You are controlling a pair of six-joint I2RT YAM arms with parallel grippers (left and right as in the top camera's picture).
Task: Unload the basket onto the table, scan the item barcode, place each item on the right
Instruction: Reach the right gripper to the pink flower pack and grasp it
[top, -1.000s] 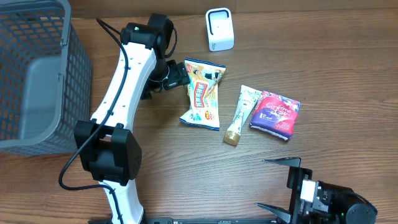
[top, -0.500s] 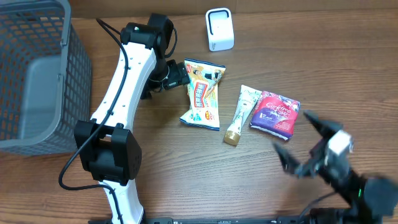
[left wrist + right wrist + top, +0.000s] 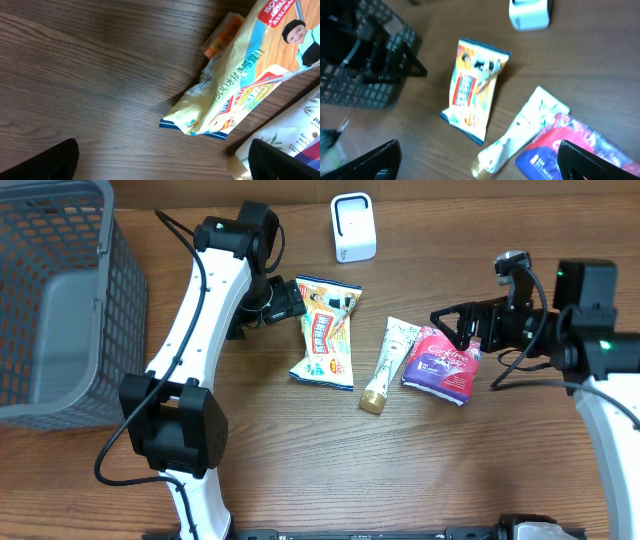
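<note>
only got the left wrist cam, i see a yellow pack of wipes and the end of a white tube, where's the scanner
Observer: The white scanner stands near the far edge of the table, just beyond the top of the pack of wipes.
Operator: where's the right arm
Observer: The right gripper is open and hovers over the upper edge of a purple packet, which lies right of the tube.
Operator: anything on my left
Observer: A grey mesh basket sits at the left end of the table.
</note>
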